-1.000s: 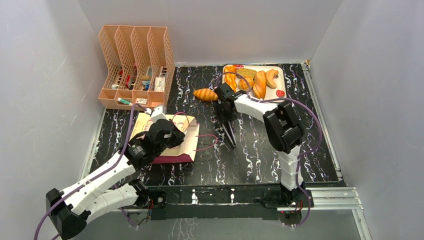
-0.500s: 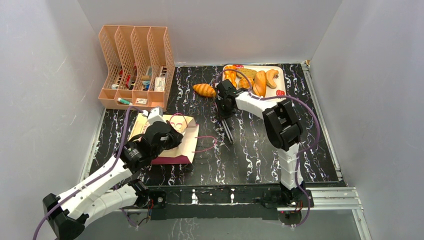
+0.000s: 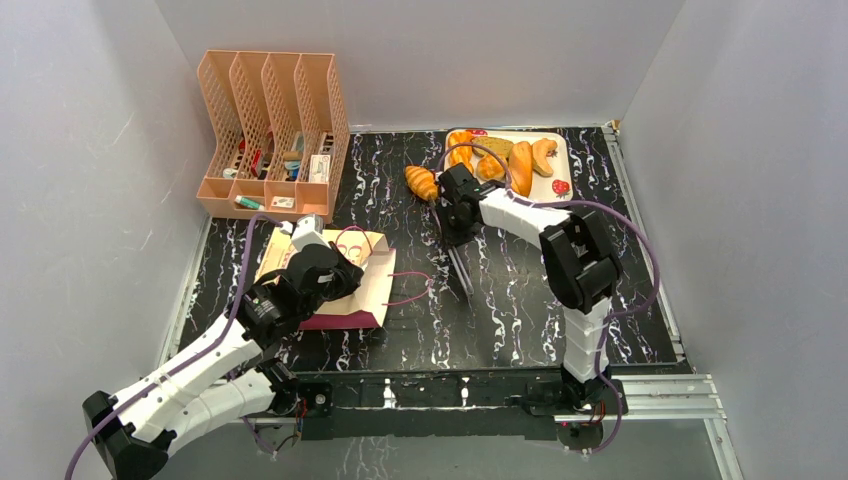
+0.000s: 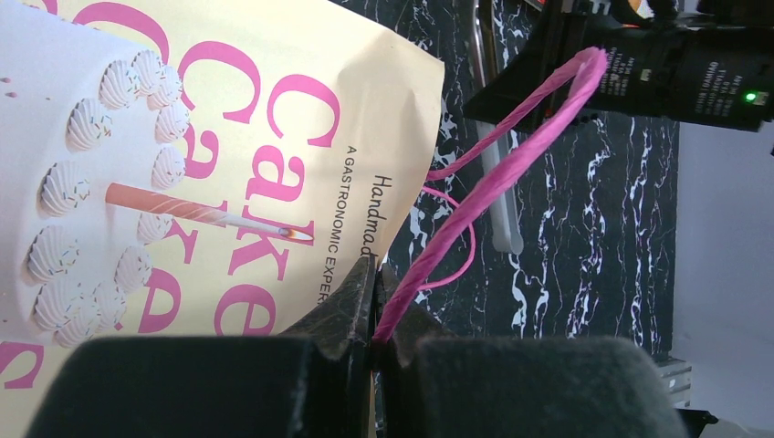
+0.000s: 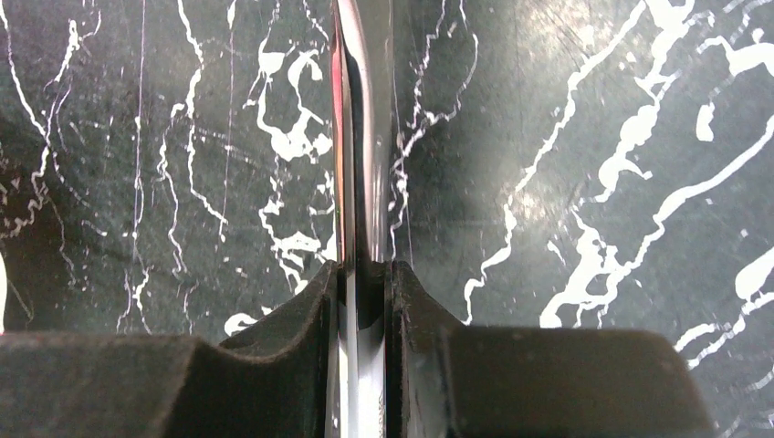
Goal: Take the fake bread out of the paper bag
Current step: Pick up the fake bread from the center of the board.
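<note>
The paper bag (image 3: 372,288) lies flat at the table's left, its cream face with pink "Cakes" lettering (image 4: 228,137) showing. My left gripper (image 4: 376,274) is shut on the bag's pink cord handle (image 4: 511,155), which loops up and away from the jaws. Several pieces of fake bread (image 3: 518,165) lie on a white tray (image 3: 566,160) at the back right. One croissant (image 3: 421,182) lies on the table just left of the tray. My right gripper (image 3: 456,235) is shut on metal tongs (image 5: 360,137), whose tips point toward the back and grip the croissant.
A peach plastic file rack (image 3: 270,130) with small items stands at the back left. A second loose cord handle (image 3: 412,285) lies on the black marbled table beside the bag's mouth. Grey walls enclose three sides.
The right gripper has squeezed the tongs shut on the croissant and shifted slightly right. The croissant on the table has turned and slid a little toward the tray. The left gripper still holds the handle.
</note>
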